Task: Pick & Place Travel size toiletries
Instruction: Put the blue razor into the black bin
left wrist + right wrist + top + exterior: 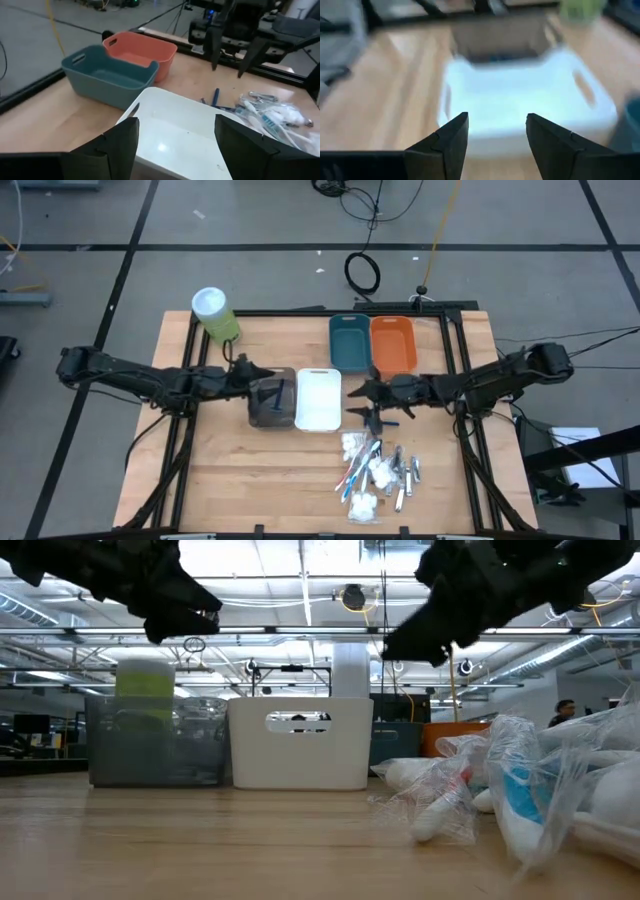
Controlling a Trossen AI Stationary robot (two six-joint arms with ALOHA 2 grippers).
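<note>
The travel size toiletries (pixel 378 470) lie in a loose heap on the table's near right: toothbrushes, white packets and small silvery tubes, also seen in the left wrist view (pixel 270 112). One dark blue razor (pixel 278 392) lies inside the brown see-through bin (pixel 270 402). My left gripper (pixel 266 372) hangs open above that bin's far edge, with nothing between its fingers (pixel 175 145). My right gripper (pixel 352 402) stands open in the air just right of the white bin (pixel 318 398), also holding nothing (pixel 497 140).
A teal bin (pixel 350 342) and an orange bin (pixel 393 343) stand side by side at the far middle. A green canister with a white lid (pixel 215 315) stands at the far left corner. Bare wood lies at the near left.
</note>
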